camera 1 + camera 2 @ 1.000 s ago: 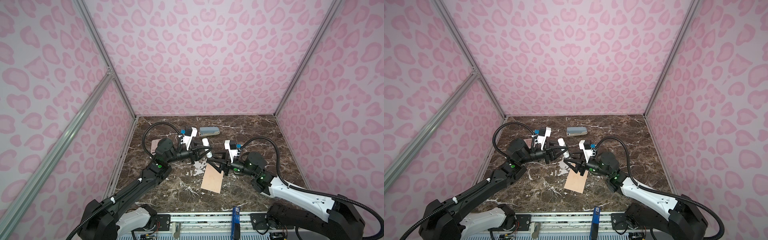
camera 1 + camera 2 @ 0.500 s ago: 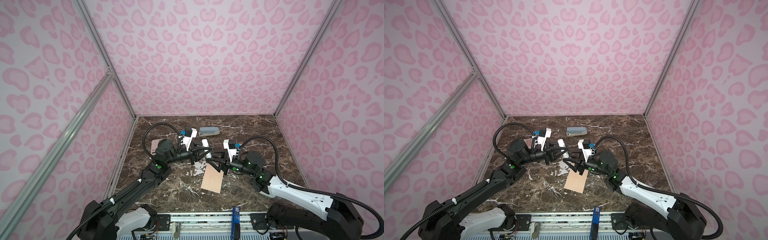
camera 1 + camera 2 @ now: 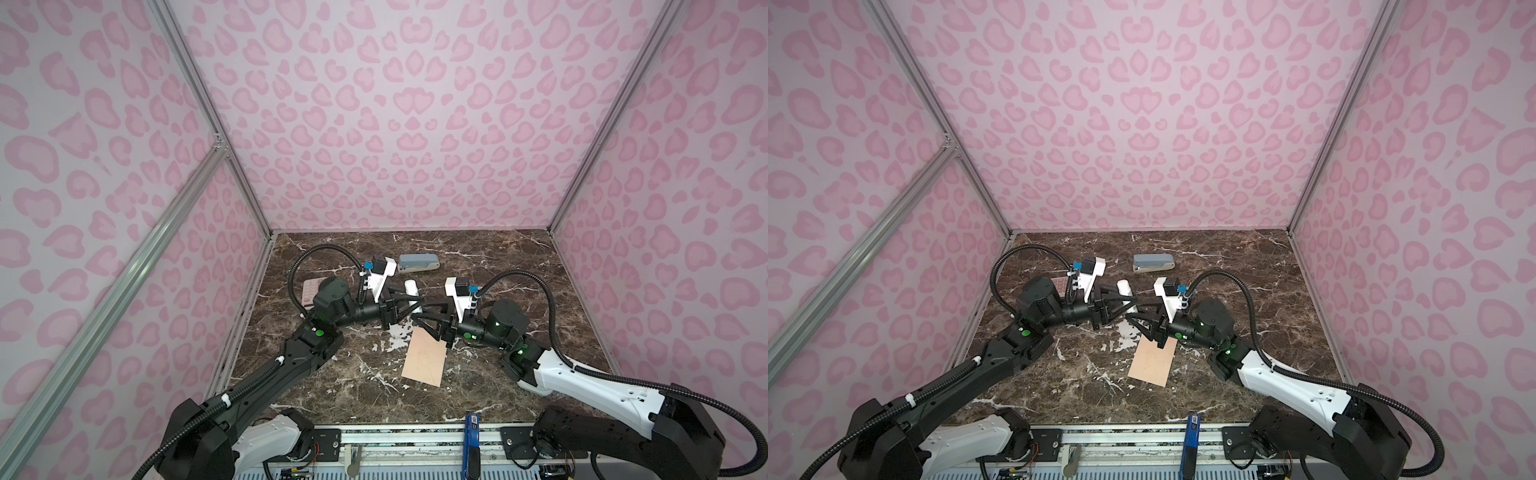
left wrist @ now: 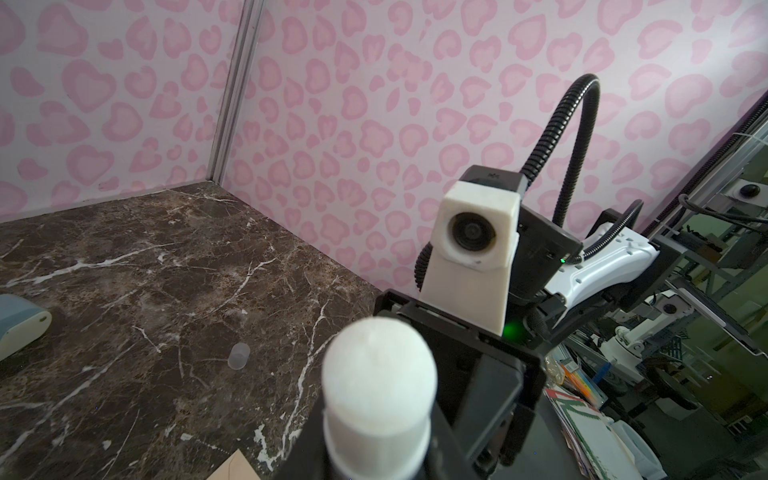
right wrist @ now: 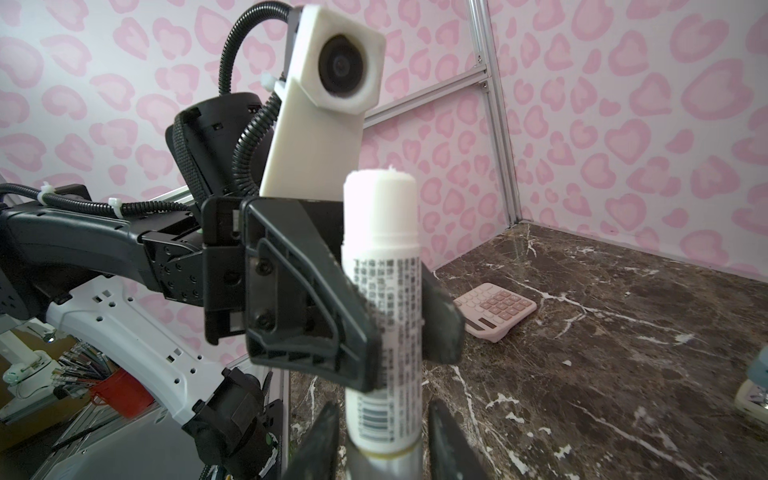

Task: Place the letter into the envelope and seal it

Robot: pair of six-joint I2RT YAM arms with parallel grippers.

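Note:
The peach envelope (image 3: 424, 357) (image 3: 1152, 359) lies flat on the marble table, below and between both grippers. The letter is out of view. A white glue stick (image 3: 410, 291) (image 5: 382, 249) (image 4: 378, 386) is held up off the table, uncapped end upward, and my left gripper (image 3: 409, 305) (image 5: 395, 332) is shut on its middle. My right gripper (image 3: 419, 314) (image 5: 384, 440) faces the left one. Its fingers stand on either side of the stick's lower end, with a gap on each side.
A clear cap (image 4: 240, 356) lies on the table. A blue-grey stapler (image 3: 417, 262) (image 3: 1152, 262) sits at the back. A pink calculator (image 3: 309, 291) (image 5: 494, 309) lies at the back left, behind the left arm. Pink patterned walls enclose three sides.
My right gripper has moved left towards the left gripper and narrowed its jaws around the glue stick's lower end. The left gripper and the envelope have stayed put.

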